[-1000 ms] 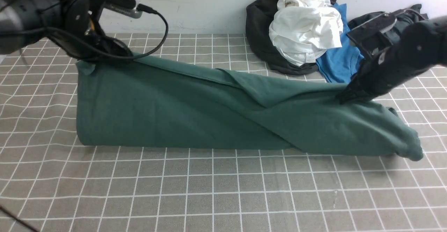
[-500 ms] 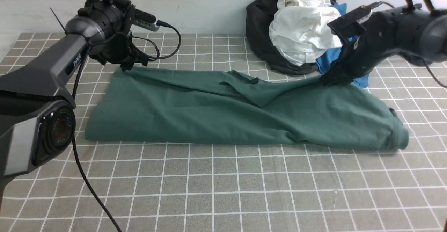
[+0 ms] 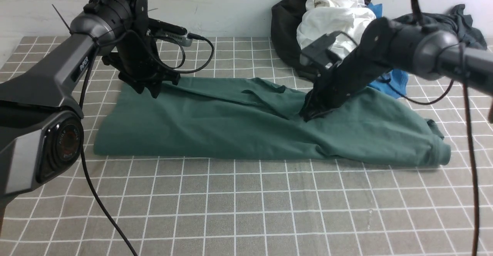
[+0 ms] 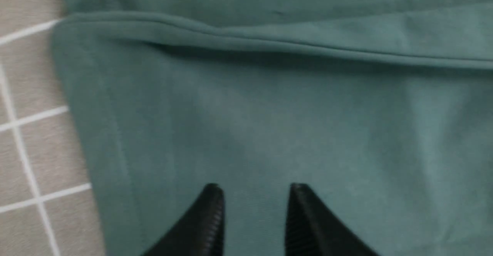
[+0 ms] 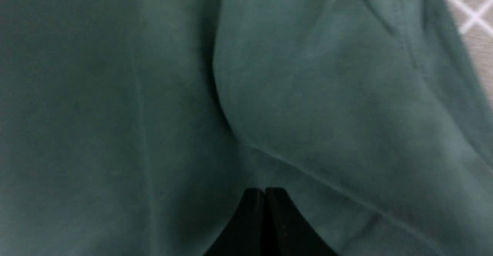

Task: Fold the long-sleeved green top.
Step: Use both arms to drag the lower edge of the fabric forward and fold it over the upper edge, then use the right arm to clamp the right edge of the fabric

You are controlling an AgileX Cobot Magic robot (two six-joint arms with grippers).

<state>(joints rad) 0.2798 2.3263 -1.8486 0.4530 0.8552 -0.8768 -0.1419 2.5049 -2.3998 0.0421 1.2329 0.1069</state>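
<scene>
**Two grippers low over the half-folded green top**

Two arms reach in from either side of the checked tablecloth [image 3: 246, 209]. The green long-sleeved top [image 3: 231, 132] lies across its middle as a long band, doubled over lengthwise. Its near edge is straight, and loose folds and creases run along the far side.

The left gripper [image 3: 152, 91] hangs over the top's far left corner. In the left wrist view its fingers [image 4: 210, 217] stand apart, with only flat green cloth showing in the gap.

The right gripper [image 3: 308, 115] points down at a crease near the middle of the top. Its fingers [image 5: 250, 217] are pressed tight together at the cloth, and I cannot tell whether any fabric is caught between them.

Against the back wall sits a heap of clothes: a white garment [image 3: 339, 21] on a black garment [image 3: 285, 32], with a blue tee [image 3: 393, 80] beside them.
</scene>
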